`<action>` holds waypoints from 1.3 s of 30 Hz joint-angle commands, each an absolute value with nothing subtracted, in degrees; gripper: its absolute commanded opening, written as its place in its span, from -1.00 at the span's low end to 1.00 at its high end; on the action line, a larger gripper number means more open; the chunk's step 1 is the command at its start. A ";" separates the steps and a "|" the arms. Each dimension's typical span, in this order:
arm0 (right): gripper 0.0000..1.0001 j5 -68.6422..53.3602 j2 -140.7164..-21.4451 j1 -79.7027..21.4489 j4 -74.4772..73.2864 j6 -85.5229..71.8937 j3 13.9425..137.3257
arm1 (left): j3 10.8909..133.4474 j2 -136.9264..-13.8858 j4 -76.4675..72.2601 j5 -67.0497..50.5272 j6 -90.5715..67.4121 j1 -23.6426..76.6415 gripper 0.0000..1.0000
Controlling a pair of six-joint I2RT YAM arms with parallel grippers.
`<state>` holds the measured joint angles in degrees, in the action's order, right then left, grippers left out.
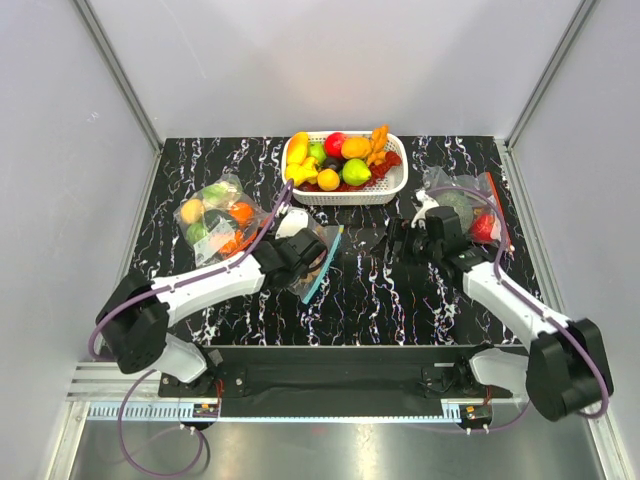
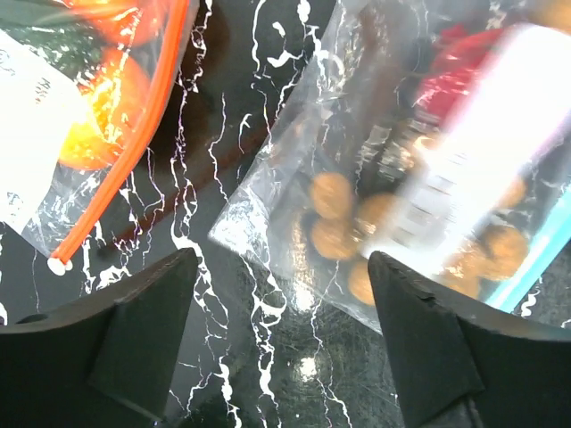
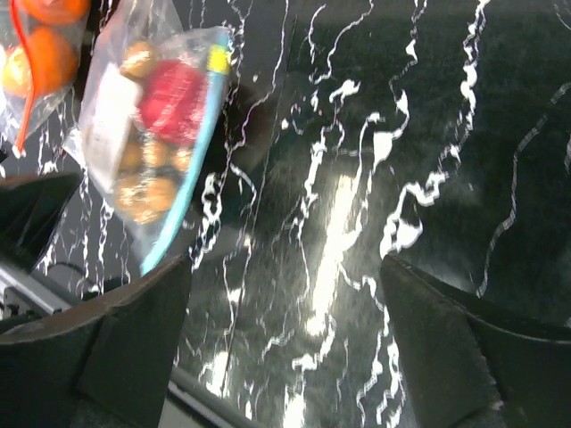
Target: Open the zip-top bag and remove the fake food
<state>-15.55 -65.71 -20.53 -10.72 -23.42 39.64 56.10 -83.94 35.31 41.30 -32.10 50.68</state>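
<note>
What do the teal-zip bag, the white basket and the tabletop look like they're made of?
The zip-top bag looks like thin, glossy clear plastic film: it creases, glints, and the brown balls show through. The basket appears to be white moulded plastic with a slotted wall. The tabletop shows a shiny black, white-veined marble pattern; real stone or printed laminate, I cannot tell.

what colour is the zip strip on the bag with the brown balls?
The zip strip is teal-blue; it shows best in the right wrist view.
</note>
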 commanded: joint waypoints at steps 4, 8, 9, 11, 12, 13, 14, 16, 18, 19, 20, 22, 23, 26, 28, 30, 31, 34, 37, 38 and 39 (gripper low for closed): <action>0.60 -17.58 -74.69 -21.88 3.33 -28.47 43.06 | 56.34 -79.63 34.46 43.68 -33.40 51.15 0.73; 0.39 -19.60 -80.05 -23.37 10.87 -31.89 43.33 | 54.94 -77.00 31.21 42.28 -31.91 51.15 0.76; 0.36 -19.51 -80.94 -24.07 12.12 -32.51 43.33 | 54.58 -76.21 30.51 41.93 -31.12 51.15 0.77; 0.30 -19.51 -83.83 -24.78 15.19 -34.44 43.68 | 53.79 -75.50 28.93 41.22 -30.59 51.15 0.77; 0.27 -20.12 -84.98 -25.22 16.16 -35.06 43.94 | 53.53 -74.71 28.39 41.05 -30.15 51.15 0.77; 0.26 -20.47 -86.12 -25.49 17.04 -35.68 44.21 | 53.35 -74.45 27.95 40.78 -29.89 51.15 0.77; 0.21 -20.83 -88.40 -25.66 19.14 -36.90 44.64 | 52.83 -74.10 26.99 40.61 -29.53 51.07 0.78; 0.17 -21.88 -90.87 -26.72 21.52 -38.31 44.91 | 52.56 -73.57 26.28 40.34 -28.30 51.06 0.78; 0.15 -22.15 -94.38 -27.59 24.51 -38.93 45.18 | 52.65 -73.65 25.93 40.25 -27.43 51.15 0.79; 0.13 -22.41 -95.35 -28.21 25.48 -39.28 45.26 | 52.73 -73.65 25.84 40.08 -27.25 51.07 0.79; 0.11 -22.85 -97.19 -28.47 28.45 -40.33 45.00 | 52.73 -73.65 25.75 40.08 -27.07 51.15 0.79; 0.10 -23.20 -98.34 -29.44 31.10 -41.22 44.47 | 52.56 -73.74 25.66 40.17 -26.72 51.15 0.79; 0.09 -22.86 -99.31 -29.79 32.16 -41.39 44.73 | 52.47 -73.65 25.58 40.17 -26.72 51.07 0.80; 0.06 -21.97 -101.33 -30.67 31.99 -40.96 46.05 | 52.56 -73.57 25.93 40.08 -26.81 51.15 0.80; -0.15 -22.76 -103.27 -31.03 34.10 -40.25 47.02 | 51.86 -72.34 25.32 38.68 -26.46 51.15 0.80; -0.45 -22.76 -103.80 -31.29 34.37 -39.38 47.55 | 51.42 -71.55 25.05 38.41 -26.19 51.15 0.80; -0.58 -22.59 -103.80 -31.38 34.19 -39.03 47.64 | 51.24 -71.19 25.14 38.58 -26.28 51.15 0.80; -0.91 -21.45 -102.84 -31.29 32.00 -36.83 48.25 | 51.15 -69.61 25.58 38.58 -26.10 51.15 0.80; -1.00 -21.18 -101.08 -31.29 29.54 -32.54 49.30 | 51.06 -67.68 25.84 38.15 -25.93 51.07 0.80; -1.00 -21.36 -99.68 -31.38 28.23 -31.56 49.92 | 51.06 -67.15 26.01 37.97 -25.93 51.15 0.80; -1.00 -22.05 -98.80 -31.38 27.43 -30.42 50.27 | 50.98 -65.93 25.93 37.79 -25.67 51.15 0.80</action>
